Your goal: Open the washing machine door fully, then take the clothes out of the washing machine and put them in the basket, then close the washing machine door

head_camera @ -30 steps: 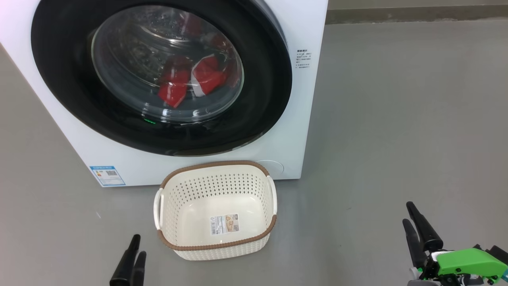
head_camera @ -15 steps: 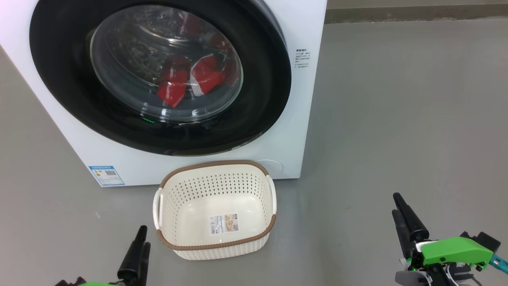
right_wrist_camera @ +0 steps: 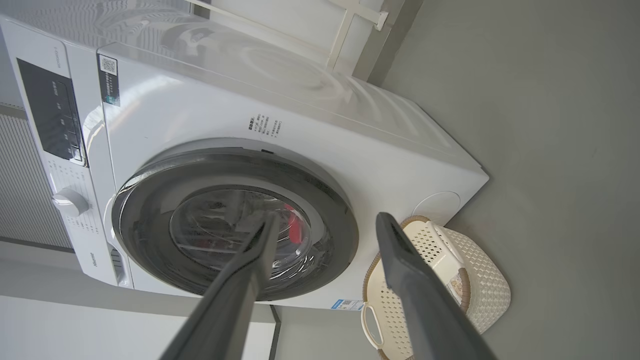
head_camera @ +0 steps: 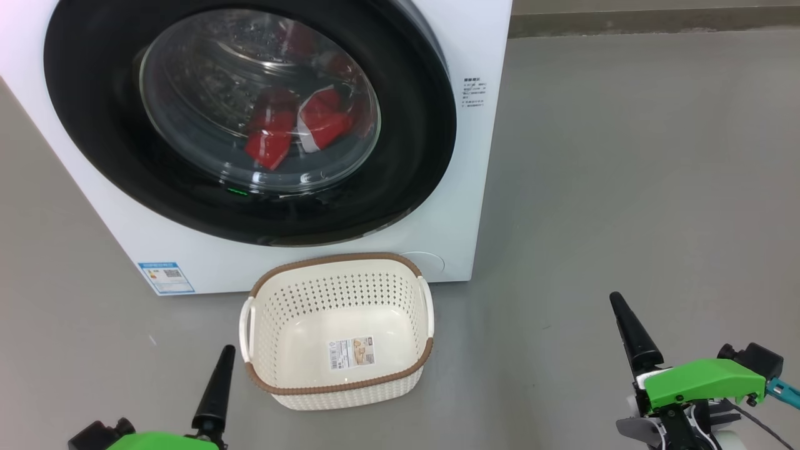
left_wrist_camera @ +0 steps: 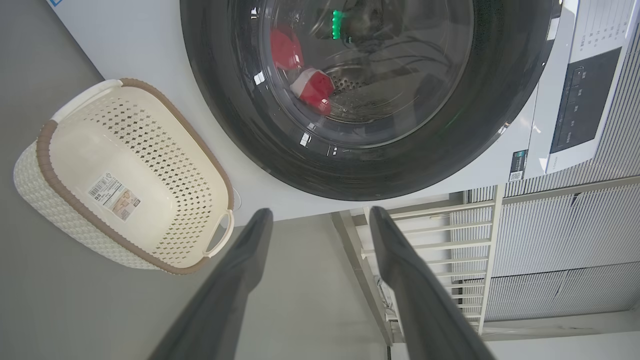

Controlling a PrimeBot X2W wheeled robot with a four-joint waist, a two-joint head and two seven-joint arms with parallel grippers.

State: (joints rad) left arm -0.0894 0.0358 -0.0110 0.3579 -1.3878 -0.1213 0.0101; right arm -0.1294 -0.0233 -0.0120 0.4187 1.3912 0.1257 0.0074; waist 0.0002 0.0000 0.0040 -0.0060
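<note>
Left gripper (left_wrist_camera: 320, 210), right gripper (right_wrist_camera: 327, 215) edged toward big white front-loading washer (head_camera: 219, 262) — jaws spread, empty. Red fabric clothes (head_camera: 325, 122) behind shut glossy black-rimmed round door (head_camera: 94, 125); cream perforated plastic basket (head_camera: 340, 394) just before washer — reaching arm may knock it.

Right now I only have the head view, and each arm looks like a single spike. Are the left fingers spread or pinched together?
Observer: Spread. The left wrist view shows the left fingers well apart, nothing between them.
Reviewer: And the right?
Observer: The right fingers are apart too, empty, pointing toward the washing machine door.
Reviewer: Where are the controls?
Observer: The right wrist view shows a dark control panel and a white knob on the washing machine's front, across the door from the basket.
</note>
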